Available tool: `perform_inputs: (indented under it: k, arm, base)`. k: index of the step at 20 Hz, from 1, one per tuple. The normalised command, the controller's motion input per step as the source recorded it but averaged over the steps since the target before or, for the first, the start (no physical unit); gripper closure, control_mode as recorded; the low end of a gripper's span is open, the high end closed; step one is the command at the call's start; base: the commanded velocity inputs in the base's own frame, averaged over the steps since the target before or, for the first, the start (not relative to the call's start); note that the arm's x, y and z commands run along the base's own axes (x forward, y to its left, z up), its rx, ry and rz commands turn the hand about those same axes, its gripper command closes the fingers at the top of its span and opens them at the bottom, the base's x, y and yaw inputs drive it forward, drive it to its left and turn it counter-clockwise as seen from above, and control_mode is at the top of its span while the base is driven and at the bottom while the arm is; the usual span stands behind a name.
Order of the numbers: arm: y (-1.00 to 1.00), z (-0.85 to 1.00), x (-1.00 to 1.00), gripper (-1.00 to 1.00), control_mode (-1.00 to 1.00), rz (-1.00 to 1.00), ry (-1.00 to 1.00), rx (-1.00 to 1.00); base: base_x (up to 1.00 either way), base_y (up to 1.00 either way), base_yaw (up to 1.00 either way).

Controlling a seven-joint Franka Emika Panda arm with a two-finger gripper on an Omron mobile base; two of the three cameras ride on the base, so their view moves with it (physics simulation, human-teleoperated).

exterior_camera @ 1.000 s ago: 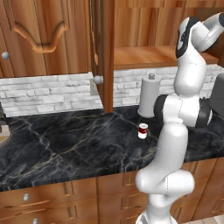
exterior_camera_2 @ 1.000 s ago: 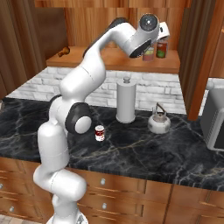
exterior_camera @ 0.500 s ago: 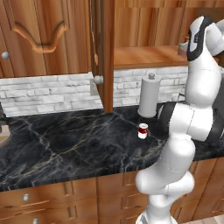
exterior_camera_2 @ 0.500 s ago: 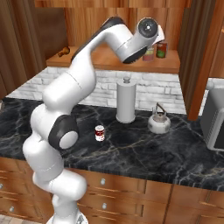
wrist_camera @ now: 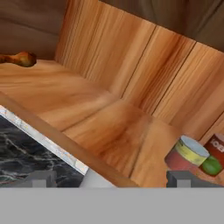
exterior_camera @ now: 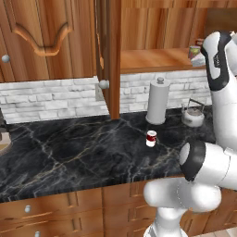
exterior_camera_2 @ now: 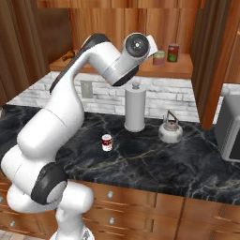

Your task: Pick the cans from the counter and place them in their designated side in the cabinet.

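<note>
White arm reaches up, gripper (wrist_camera: 109,179) open before the cabinet (wrist_camera: 109,127) shelf.

Label text on red-and-white can (exterior_camera: 151,138) on counter (exterior_camera: 69,152): too small to read in either base view.
Yellow-banded can (wrist_camera: 187,154) on cabinet shelf (wrist_camera: 87,113): base hidden behind right fingertip (wrist_camera: 181,178) in hand view; in left base view half covered by arm.
Red can with green bottom (wrist_camera: 214,155): cut off by right edge of hand view.
Brown item (wrist_camera: 19,58) at far end of shelf: cut off by left edge, identity cannot be told.
Kettle (exterior_camera: 193,115): fully visible beside arm in left base view.
</note>
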Motion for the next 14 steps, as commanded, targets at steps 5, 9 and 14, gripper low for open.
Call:
perform_inputs:
  k: [5, 9, 14]
  arm:
    - [0.54, -0.24, -0.99, -1.0, -1.0, 0.0, -0.03, -0.05]
    - [0.52, -0.29, -1.0, -1.0, -1.0, -0.01, 0.0, -0.01]
    - [0.35, -0.32, -0.78, -1.0, -1.0, -0.02, 0.01, 0.04]
  base:
    - [0.0, 0.0, 0.0]
    - [0.0, 0.0, 0.0]
    - [0.0, 0.0, 0.0]
